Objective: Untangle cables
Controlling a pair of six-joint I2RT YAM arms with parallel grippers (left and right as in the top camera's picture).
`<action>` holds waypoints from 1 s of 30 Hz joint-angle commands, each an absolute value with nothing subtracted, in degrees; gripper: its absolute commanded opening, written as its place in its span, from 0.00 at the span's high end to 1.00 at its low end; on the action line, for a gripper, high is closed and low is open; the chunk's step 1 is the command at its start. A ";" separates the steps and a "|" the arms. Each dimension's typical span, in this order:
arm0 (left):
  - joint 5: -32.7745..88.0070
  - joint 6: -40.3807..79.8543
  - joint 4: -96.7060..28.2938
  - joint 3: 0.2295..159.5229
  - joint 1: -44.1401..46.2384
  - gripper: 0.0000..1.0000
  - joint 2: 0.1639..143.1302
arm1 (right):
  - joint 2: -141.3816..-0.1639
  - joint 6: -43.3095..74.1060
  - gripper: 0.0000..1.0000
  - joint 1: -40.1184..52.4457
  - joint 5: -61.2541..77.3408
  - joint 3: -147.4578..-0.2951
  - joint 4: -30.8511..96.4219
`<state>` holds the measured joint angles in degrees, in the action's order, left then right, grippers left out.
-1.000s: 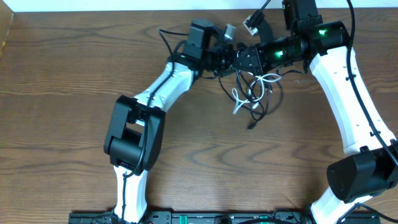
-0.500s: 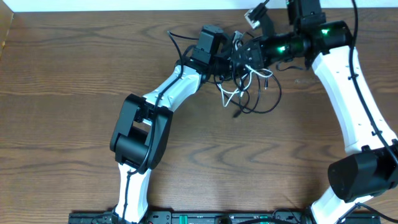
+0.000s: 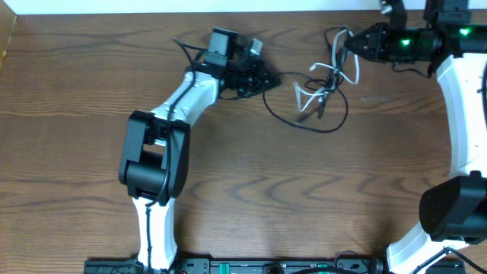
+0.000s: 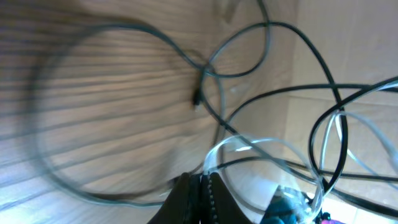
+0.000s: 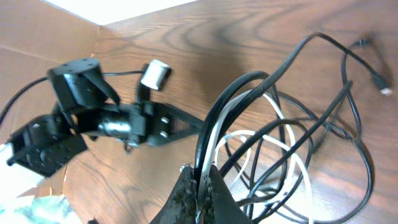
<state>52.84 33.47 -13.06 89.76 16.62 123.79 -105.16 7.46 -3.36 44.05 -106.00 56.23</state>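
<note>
The cables form a loose tangle (image 3: 323, 84) at the back of the wooden table, between my two grippers. A black cable (image 3: 304, 125) runs from my left gripper (image 3: 268, 78) in a wide loop along the table. The left gripper (image 4: 204, 179) is shut, and a cable comes out at its tip. A small plug end (image 4: 196, 99) lies ahead of it. My right gripper (image 3: 346, 42) is to the right of the tangle. It (image 5: 200, 171) is shut on a black strand and the white cable (image 5: 298, 162) together, and both rise from its jaws. The white cable (image 3: 304, 93) hangs inside the tangle.
The table's back edge and a white wall (image 3: 152, 6) run close behind both grippers. The right arm's white link (image 3: 456, 99) stands along the right side and the left arm's black joint (image 3: 148, 156) at centre left. A loose plug (image 5: 385, 90) is at the front of the tangle.
The left gripper has shut on a cable and pulled left. The right gripper has moved right with its strands. The bunched tangle has stretched out between them.
</note>
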 commanded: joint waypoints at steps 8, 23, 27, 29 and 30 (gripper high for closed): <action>45.93 18.37 -24.21 90.06 13.19 0.93 114.72 | -105.12 6.55 0.99 1.39 40.64 -105.84 59.99; 42.59 15.53 -30.41 90.06 4.91 0.92 104.09 | -104.33 4.14 0.99 15.84 69.93 -105.97 53.23; 42.59 15.18 -32.97 90.06 2.50 0.93 104.05 | -102.63 4.16 0.99 13.96 66.17 -105.97 53.56; 42.61 14.83 -33.89 90.06 1.91 0.93 104.05 | -102.50 4.21 0.99 12.49 56.62 -105.97 55.42; 42.61 14.66 -34.20 90.06 1.85 0.93 104.05 | -102.56 4.21 0.99 11.88 49.80 -105.95 56.86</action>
